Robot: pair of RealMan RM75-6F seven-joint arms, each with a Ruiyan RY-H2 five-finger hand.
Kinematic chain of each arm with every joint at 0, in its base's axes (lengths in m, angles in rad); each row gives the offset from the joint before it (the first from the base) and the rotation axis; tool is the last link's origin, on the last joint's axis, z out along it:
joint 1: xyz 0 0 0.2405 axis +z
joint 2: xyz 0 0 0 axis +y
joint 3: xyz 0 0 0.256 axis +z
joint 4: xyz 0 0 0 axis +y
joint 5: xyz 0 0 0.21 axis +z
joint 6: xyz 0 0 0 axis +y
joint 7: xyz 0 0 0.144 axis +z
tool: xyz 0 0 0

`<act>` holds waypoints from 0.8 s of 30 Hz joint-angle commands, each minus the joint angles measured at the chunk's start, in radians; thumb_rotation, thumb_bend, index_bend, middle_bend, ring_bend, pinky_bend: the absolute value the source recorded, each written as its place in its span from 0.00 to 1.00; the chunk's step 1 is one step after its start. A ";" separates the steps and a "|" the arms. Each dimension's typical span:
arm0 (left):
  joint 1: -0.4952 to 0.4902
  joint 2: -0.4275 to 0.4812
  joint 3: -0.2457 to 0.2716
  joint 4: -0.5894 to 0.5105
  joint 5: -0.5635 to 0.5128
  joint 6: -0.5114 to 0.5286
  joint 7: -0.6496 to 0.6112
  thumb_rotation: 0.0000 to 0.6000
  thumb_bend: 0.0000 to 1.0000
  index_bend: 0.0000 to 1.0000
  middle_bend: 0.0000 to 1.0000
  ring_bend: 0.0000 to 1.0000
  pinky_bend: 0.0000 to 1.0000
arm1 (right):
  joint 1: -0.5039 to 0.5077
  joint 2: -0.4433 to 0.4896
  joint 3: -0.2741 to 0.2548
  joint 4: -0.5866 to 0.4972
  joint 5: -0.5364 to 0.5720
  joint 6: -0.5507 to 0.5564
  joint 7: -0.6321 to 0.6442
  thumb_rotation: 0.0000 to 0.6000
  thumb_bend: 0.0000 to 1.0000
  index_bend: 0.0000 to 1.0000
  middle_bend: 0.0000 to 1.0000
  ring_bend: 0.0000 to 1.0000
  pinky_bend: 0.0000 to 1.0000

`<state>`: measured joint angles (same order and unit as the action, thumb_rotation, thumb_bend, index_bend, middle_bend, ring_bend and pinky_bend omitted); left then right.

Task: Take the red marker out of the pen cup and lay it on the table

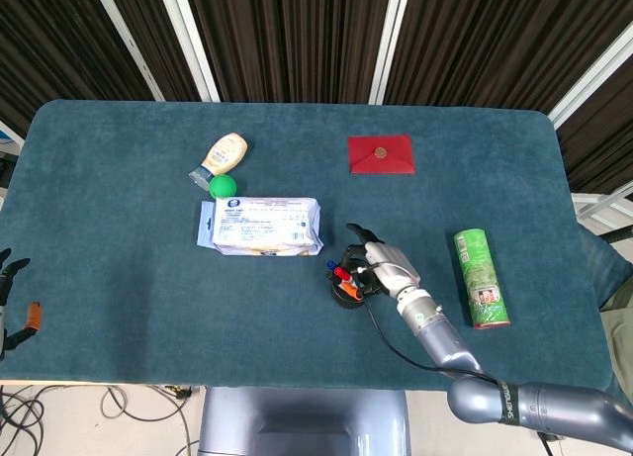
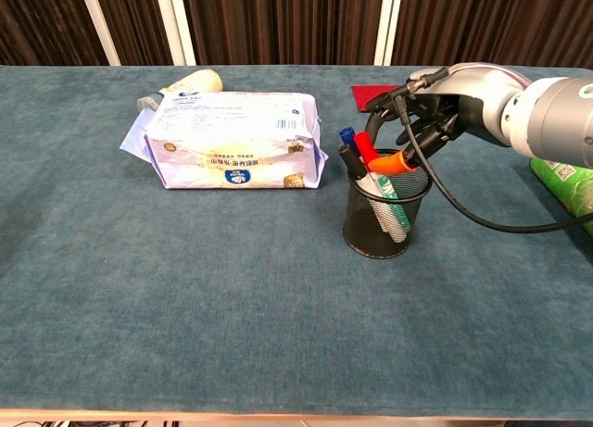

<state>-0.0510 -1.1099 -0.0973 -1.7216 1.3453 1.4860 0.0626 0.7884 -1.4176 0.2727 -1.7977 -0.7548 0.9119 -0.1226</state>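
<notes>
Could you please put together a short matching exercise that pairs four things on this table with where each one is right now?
1. red marker
2. green can
3. red envelope
4. green ball

a. lying right of the pen cup
b. beside the squeeze bottle
c. standing in the pen cup
d. flat near the far edge

Pairs: 1-c, 2-a, 3-d, 4-b

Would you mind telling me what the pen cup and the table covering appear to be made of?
The pen cup looks like black wire mesh, probably metal with a matte finish: the markers show through its fine grid wall. The table covering looks like a teal fabric, perhaps felt or short-pile cloth: it has a fuzzy, mottled, non-reflective surface. Neither material is certain from looks alone.
</notes>
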 commanded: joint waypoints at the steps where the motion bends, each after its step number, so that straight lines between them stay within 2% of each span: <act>1: 0.000 0.001 0.000 0.000 0.000 -0.001 0.000 1.00 0.45 0.15 0.03 0.08 0.04 | 0.004 -0.004 -0.001 0.004 0.005 0.001 -0.004 1.00 0.39 0.54 0.00 0.05 0.16; 4: -0.001 0.001 0.000 0.000 -0.001 -0.001 0.000 1.00 0.45 0.15 0.03 0.08 0.04 | 0.009 -0.006 -0.003 0.008 0.012 0.002 -0.011 1.00 0.41 0.57 0.00 0.05 0.16; 7: -0.001 0.001 0.000 -0.001 -0.002 -0.001 -0.001 1.00 0.45 0.15 0.03 0.08 0.04 | 0.013 -0.010 -0.002 0.013 0.021 0.005 -0.014 1.00 0.47 0.60 0.00 0.05 0.16; 15: -0.001 0.003 0.000 -0.003 -0.005 -0.005 -0.001 1.00 0.45 0.15 0.03 0.08 0.04 | 0.016 0.005 0.007 0.010 0.034 0.005 -0.010 1.00 0.56 0.63 0.00 0.05 0.16; 24: -0.002 0.004 0.002 -0.005 -0.004 -0.006 -0.001 1.00 0.45 0.15 0.03 0.08 0.04 | -0.002 0.114 0.037 -0.080 0.005 0.003 0.014 1.00 0.59 0.63 0.00 0.05 0.16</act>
<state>-0.0527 -1.1062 -0.0953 -1.7270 1.3415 1.4796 0.0616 0.7927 -1.3282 0.3014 -1.8544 -0.7404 0.9141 -0.1144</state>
